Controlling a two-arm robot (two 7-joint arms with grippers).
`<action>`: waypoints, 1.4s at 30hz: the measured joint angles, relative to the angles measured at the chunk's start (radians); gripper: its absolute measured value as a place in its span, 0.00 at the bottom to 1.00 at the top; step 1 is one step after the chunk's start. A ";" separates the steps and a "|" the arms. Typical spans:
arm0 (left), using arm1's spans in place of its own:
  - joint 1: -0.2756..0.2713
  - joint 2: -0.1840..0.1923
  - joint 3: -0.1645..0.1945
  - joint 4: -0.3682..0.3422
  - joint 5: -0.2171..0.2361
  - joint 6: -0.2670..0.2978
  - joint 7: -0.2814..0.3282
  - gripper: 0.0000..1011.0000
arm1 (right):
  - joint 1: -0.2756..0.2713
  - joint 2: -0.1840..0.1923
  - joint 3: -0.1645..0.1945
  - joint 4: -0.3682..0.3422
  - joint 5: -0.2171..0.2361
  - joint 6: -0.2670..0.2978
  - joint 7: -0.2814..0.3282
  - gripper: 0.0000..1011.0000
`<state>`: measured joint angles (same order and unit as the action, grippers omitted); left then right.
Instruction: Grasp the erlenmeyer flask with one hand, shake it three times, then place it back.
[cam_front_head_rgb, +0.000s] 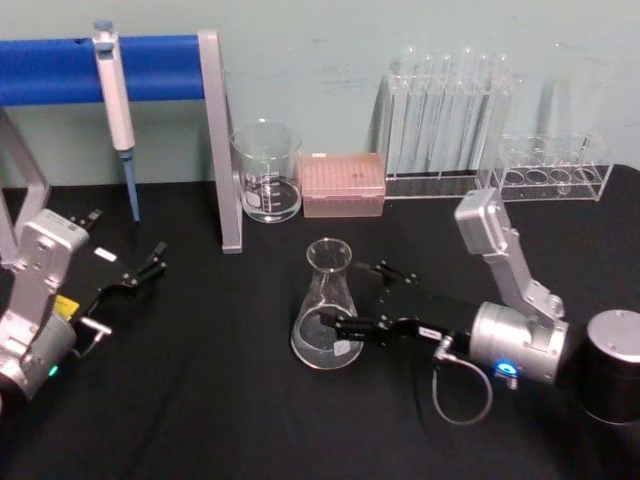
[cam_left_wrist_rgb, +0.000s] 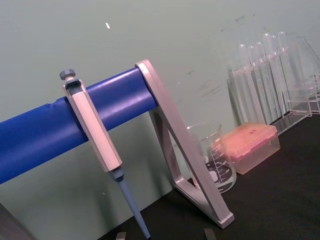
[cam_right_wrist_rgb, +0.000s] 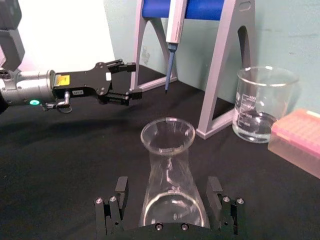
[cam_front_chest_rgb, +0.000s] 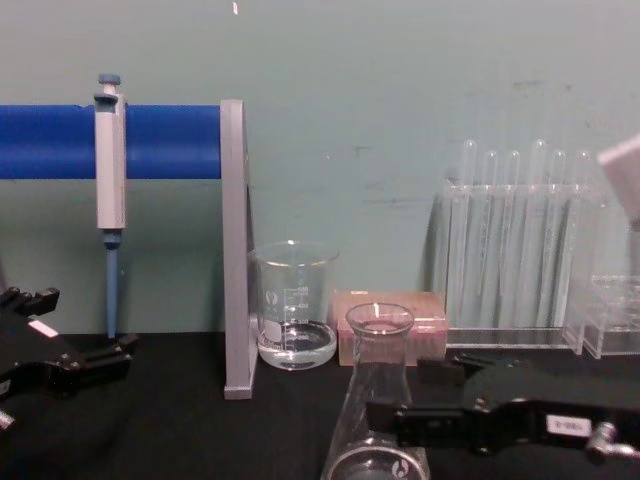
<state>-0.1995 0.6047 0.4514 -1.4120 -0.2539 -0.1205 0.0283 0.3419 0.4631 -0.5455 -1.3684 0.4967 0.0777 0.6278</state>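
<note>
Black, angular and flat-jawed, the right gripper (cam_right_wrist_rgb: 170, 210) stands spread wide on either side of the clear glass conical flask (cam_right_wrist_rgb: 170, 175), one finger (cam_right_wrist_rgb: 112, 207) to each side of the wide round base and neither visibly pressing the glass. From the head camera the same gripper (cam_front_head_rgb: 365, 300) reaches in from the robot's right, the flask (cam_front_head_rgb: 327, 310) upright on the black tabletop (cam_front_head_rgb: 200, 400) between its fingertips. The flask's narrow neck and flared rim rise above the gripper, and its walls are transparent. Beyond the gripper, toward the wall, stand a straight-walled glass beaker with printed graduations (cam_front_head_rgb: 267, 172), a pink lidded box (cam_front_head_rgb: 343, 184) and a clear rack of test tubes (cam_front_head_rgb: 445, 125). Well off to the far side of the flask, the left gripper (cam_front_head_rgb: 148, 267) hovers with fingers parted, near a grey-and-blue pipette (cam_front_head_rgb: 118, 110) hanging on a blue bar stand (cam_front_head_rgb: 150, 65).
</note>
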 joint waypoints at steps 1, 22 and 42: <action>0.000 0.000 0.000 0.000 0.000 0.000 0.000 0.99 | -0.005 0.007 0.002 -0.008 0.003 0.005 0.000 0.99; 0.000 0.000 0.000 0.000 0.000 0.000 0.000 0.99 | -0.123 0.131 0.133 -0.125 0.104 0.095 -0.151 0.99; 0.000 0.000 0.000 0.000 0.000 0.000 0.000 0.99 | -0.047 -0.069 0.161 -0.019 -0.128 -0.072 -0.450 0.99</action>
<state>-0.1995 0.6047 0.4514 -1.4120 -0.2539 -0.1205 0.0283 0.2948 0.3939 -0.3845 -1.3875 0.3684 0.0056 0.1777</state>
